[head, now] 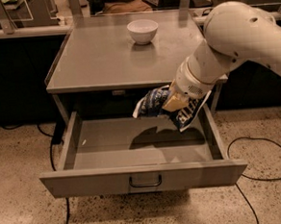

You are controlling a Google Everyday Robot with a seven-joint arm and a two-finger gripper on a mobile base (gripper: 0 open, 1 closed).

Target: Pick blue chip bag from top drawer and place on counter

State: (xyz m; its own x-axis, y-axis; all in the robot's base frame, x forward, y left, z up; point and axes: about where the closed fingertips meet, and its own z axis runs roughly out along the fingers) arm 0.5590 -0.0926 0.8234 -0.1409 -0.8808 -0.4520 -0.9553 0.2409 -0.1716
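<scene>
The blue chip bag (152, 105), crumpled dark blue foil with white lettering, hangs in the air above the right half of the open top drawer (138, 148). My gripper (174, 103) is shut on it, its tan fingers pinching the bag's middle, and the bag's lower flap droops to the right. The bag casts a shadow on the bare drawer floor. It hangs just below the front edge of the counter (108, 58), at the right side. My white arm reaches in from the upper right.
A white bowl (142, 31) stands at the back middle of the counter. The drawer front with its dark bar handle (145, 182) juts toward me. Black cables (260, 163) lie on the speckled floor at both sides.
</scene>
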